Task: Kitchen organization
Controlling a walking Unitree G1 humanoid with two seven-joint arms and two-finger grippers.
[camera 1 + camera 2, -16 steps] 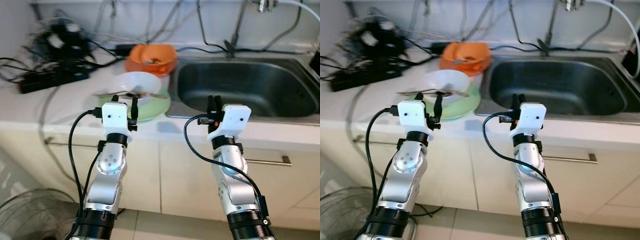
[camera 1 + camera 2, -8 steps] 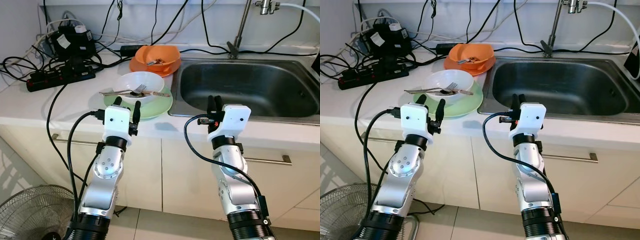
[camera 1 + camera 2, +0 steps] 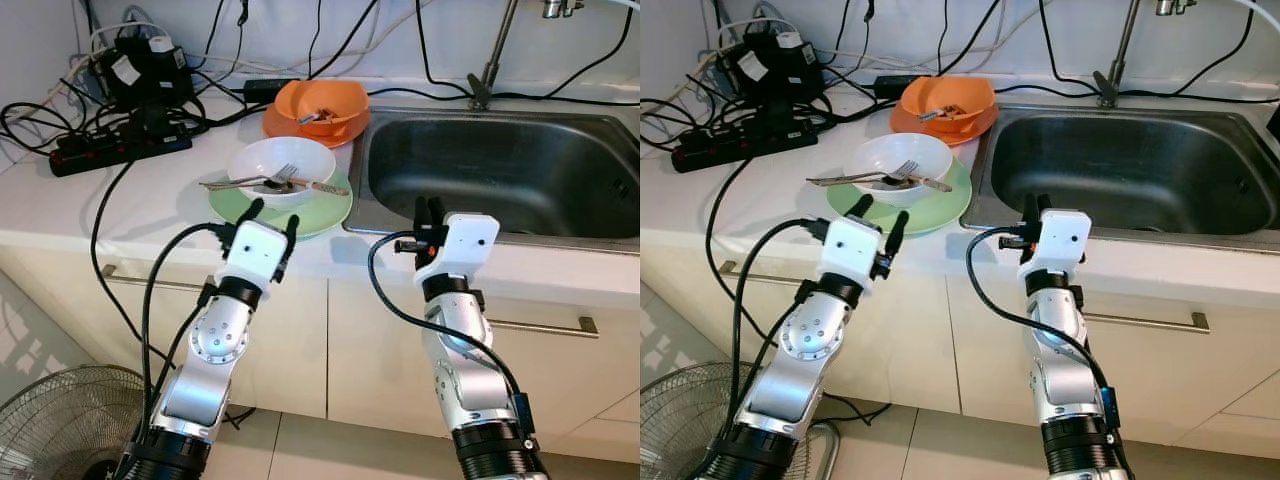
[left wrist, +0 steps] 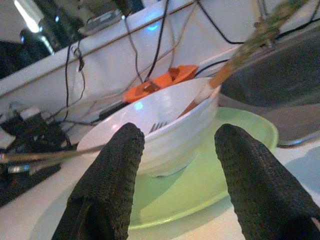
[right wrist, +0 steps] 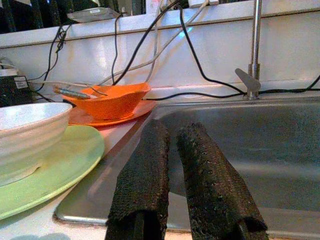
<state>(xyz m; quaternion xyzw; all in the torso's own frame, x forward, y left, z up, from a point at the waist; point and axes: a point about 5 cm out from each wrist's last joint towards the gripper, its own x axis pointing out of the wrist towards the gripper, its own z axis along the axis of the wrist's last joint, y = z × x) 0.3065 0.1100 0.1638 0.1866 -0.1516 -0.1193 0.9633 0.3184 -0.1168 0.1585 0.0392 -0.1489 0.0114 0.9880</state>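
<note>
Your left gripper (image 3: 268, 215) is at the worktop's (image 3: 120, 205) front edge, jaws wide and empty, aimed at the white bowl (image 3: 281, 169). That bowl sits on the green plate (image 3: 322, 209) near the front edge, just beside the sink (image 3: 500, 170), with a fork (image 3: 258, 180) and another utensil lying across it. An orange bowl (image 3: 322, 102) on its orange plate stands behind, toward the worktop's back edge. A power strip (image 3: 110, 152) and cables occupy the back left corner.

Your right gripper (image 3: 430, 213) is at the sink's front rim, jaws narrow with only a slim gap, holding nothing.

Judgement: the step in hand is the approach to the white bowl; nothing is grasped yet. The next move calls for advancing the left gripper so the fingers straddle the bowl's near rim, clear of the fork.

Against the earlier frame, the left gripper has moved forward and rightward toward the plate; the right arm has moved too. The camera has also shifted slightly.
</note>
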